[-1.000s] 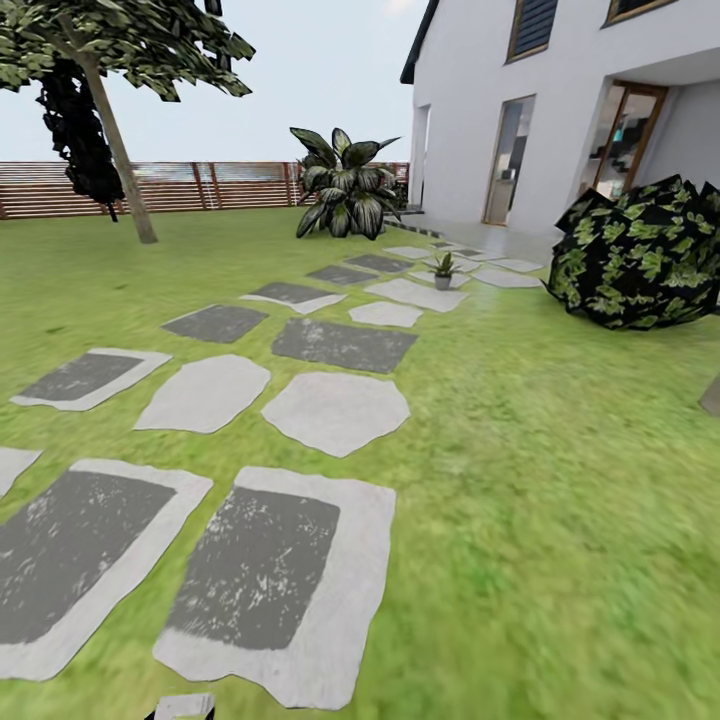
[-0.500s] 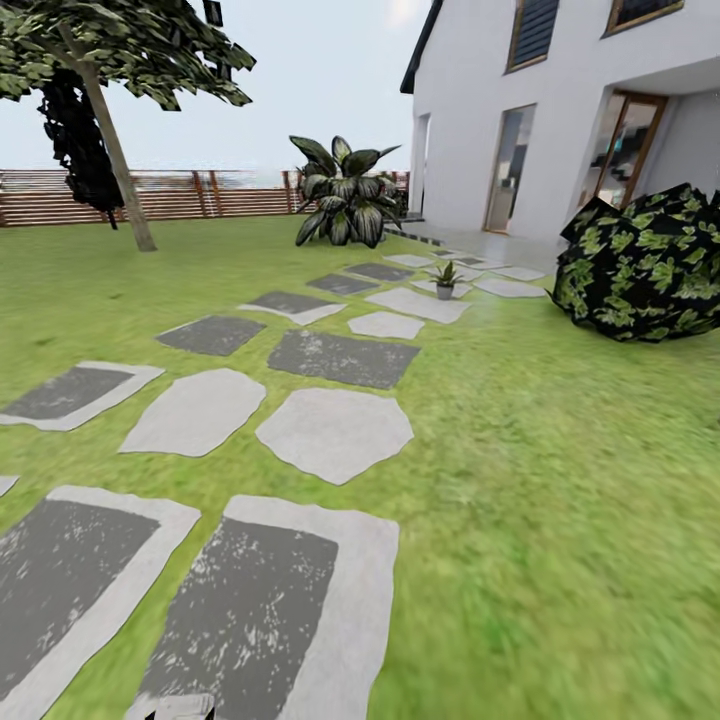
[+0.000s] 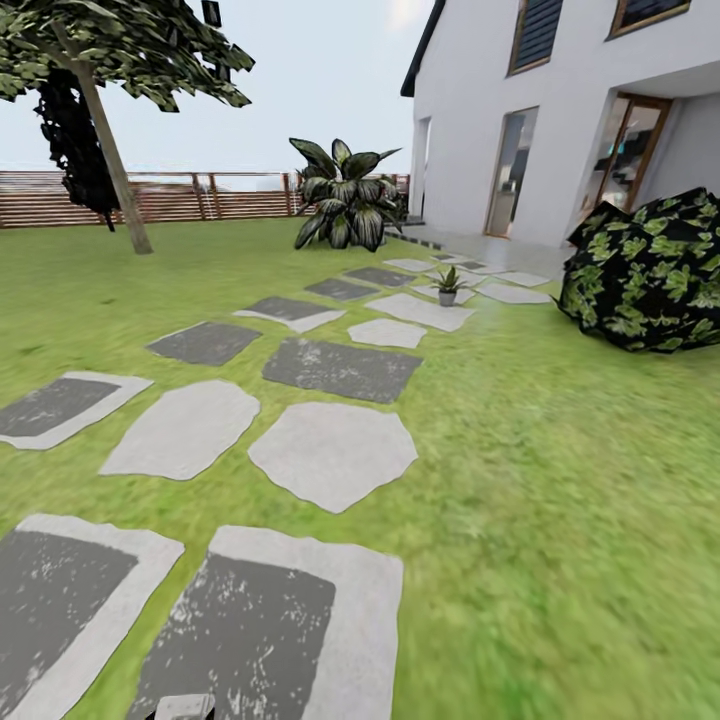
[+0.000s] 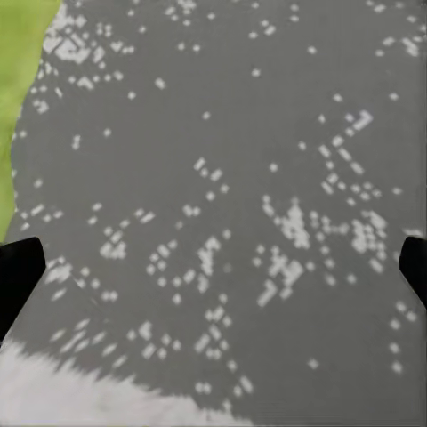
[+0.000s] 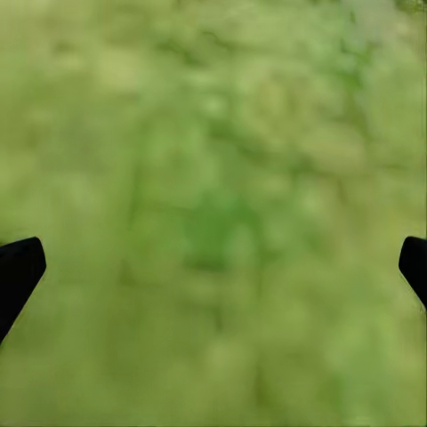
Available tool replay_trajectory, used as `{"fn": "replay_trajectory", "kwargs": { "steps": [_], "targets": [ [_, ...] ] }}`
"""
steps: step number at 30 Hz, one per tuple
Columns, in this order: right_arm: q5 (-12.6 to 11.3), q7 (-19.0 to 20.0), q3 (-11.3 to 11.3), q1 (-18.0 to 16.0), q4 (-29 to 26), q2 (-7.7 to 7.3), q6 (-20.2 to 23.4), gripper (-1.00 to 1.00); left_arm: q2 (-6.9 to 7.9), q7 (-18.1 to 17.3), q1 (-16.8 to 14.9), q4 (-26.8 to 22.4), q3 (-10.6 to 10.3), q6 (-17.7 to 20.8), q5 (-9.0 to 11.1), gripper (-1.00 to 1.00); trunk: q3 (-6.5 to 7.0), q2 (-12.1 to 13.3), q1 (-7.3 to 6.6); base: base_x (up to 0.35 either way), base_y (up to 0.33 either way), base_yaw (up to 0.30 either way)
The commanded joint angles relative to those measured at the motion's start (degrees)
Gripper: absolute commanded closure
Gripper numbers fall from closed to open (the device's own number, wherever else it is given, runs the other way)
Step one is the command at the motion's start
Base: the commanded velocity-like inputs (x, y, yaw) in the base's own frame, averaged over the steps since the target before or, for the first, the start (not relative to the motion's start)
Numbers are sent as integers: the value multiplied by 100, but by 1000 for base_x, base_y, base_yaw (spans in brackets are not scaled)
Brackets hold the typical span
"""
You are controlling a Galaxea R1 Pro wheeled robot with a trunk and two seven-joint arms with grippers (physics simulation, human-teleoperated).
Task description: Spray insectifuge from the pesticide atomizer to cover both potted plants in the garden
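Observation:
In the head view one potted plant (image 3: 447,285), a small rosette of pointed green leaves in a tiny grey pot, stands on the pale stepping stones far ahead, near the house. The pesticide atomizer is out of view. My left gripper (image 4: 213,271) is open, its dark fingertips (image 4: 18,276) wide apart over a dark grey speckled stepping stone (image 4: 231,178), with nothing between them. Over blurred green lawn (image 5: 213,178), my right gripper (image 5: 213,271) is open too and holds nothing.
A path of grey stepping stones (image 3: 335,452) runs across the lawn toward the white house (image 3: 560,110). A dark leafy shrub (image 3: 650,270) sits at the right, a striped broad-leaved bush (image 3: 345,195) ahead, a tree (image 3: 105,130) and brown slatted fence (image 3: 200,195) at the left.
The whole head view has shifted: the stepping stones have slid down and toward me, so the camera has moved forward along the path. Nothing was picked up or released.

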Motion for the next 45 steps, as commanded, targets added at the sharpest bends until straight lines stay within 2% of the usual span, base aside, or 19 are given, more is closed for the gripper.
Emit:
{"fn": "replay_trajectory", "kwargs": {
  "steps": [1, 5, 13, 21, 45],
  "targets": [
    [2, 3, -1, -3, 7, 0, -17, -100, -1, -4, -3, 5, 18, -18, -1, -100, -5, -1, 2, 339, 0, 0],
    [3, 5, -1, -3, 8, 0, -17, -100, 0, -7, -3, -1, 18, -18, 1, -100, -5, -1, 2, 293, 0, 0],
    [2, 10, -1, -3, 9, 0, -17, -100, 0, -8, -3, -4, 19, -17, 2, -100, -5, -1, 2, 39, 0, 0],
    [4, 10, -1, -3, 8, 0, -17, -100, -6, -8, -3, -4, 18, -17, -11, -100, 172, 9, -18, 1, 0, 0],
    [6, 10, -1, -3, 10, 0, -17, -100, -9, -8, -3, -3, 18, -17, -9, -100, 603, 972, -545, 0, 0, 0]
  ]
}}
